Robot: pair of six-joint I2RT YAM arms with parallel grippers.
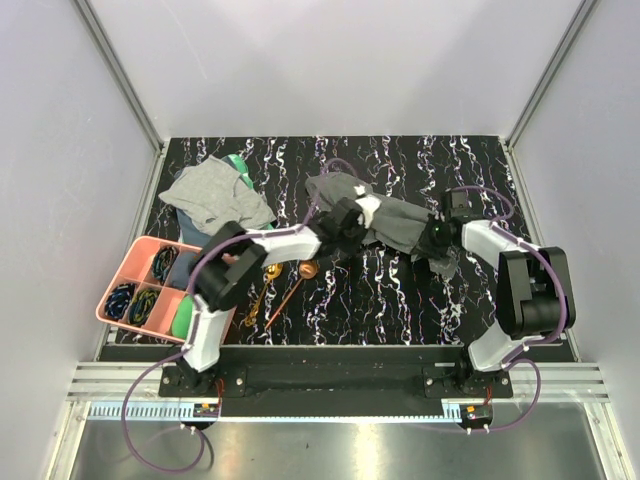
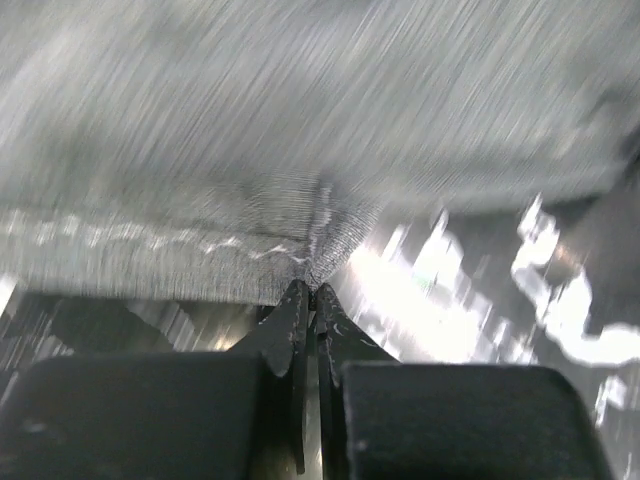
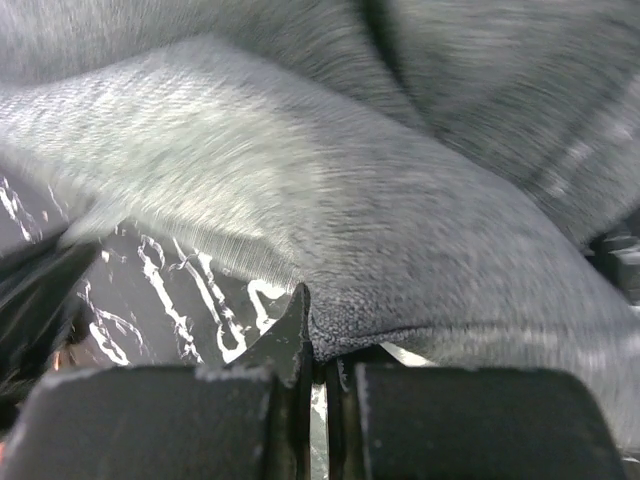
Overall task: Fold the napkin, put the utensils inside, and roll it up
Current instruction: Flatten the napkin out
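Between the two fingertips of the left gripper [image 2: 312,292], which were pressed tight together, a small pucker of the napkin [image 2: 300,150] was pinched, its weave gathered into a crease just where the tips met. The right gripper [image 3: 314,305] was clamped in the same way, both fingers closed on a stitched hem of that one napkin, with cloth draped over and past them. From above, the single dark grey napkin was bunched and drawn out between the two grippers over the middle of the table [image 1: 400,300], the left gripper at its left end and the right gripper at its right end. Two spoons lay on the table apart from the napkin, close to the left arm: the gold spoon [image 1: 272,271] and, just beside it to the right, the copper spoon [image 1: 308,269], their bowls pointing away from the arm bases. Farther left stood one pink tray [image 1: 148,252] with dark tangled items in at least three compartments. Behind it, one lighter grey cloth [image 1: 215,195] lay over a green item [image 1: 238,163].
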